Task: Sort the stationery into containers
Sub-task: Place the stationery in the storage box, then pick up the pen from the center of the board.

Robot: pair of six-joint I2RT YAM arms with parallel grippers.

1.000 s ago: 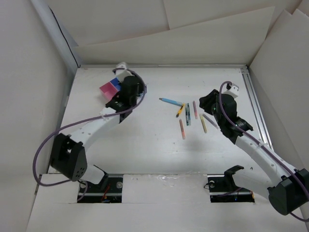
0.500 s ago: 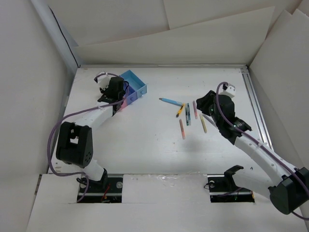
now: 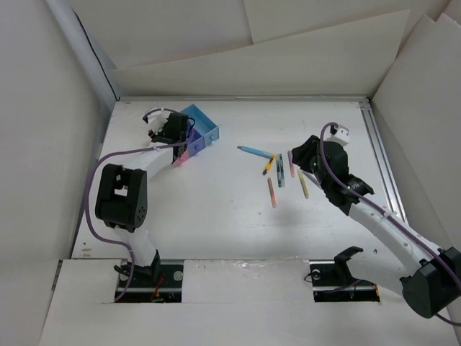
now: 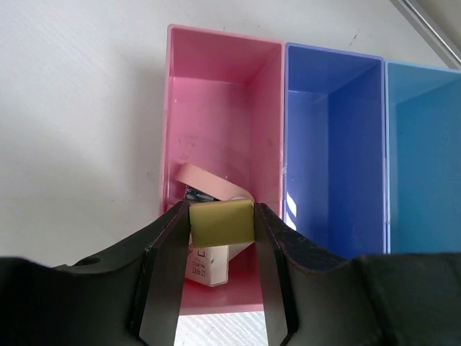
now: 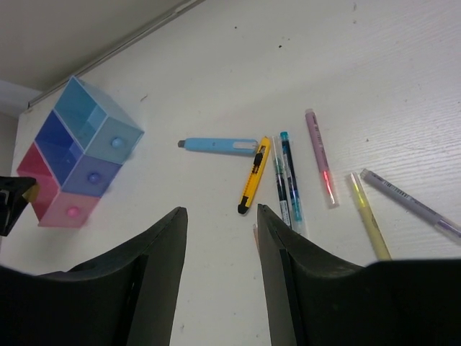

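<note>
A small olive-yellow eraser (image 4: 221,222) is clamped between the left fingers (image 4: 162,277) and is held directly above the near end of the pink bin (image 4: 216,108). This is the end bin of three joined ones near the far-left corner of the counter (image 3: 216,216). A pinkish eraser (image 4: 209,180) is seen lying in the bin beneath. The held piece is a stubby, matte block. The right fingers (image 5: 155,281) are spread, with nothing between them. The pens (image 5: 288,180) lie just beyond them, mostly lengthwise toward the far edge and nearer that arm.

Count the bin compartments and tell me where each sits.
3, joined in a row, seen from the left wrist: pink bin on the left, dark blue bin in the middle, light blue bin on the right. None seems hidden.
</note>
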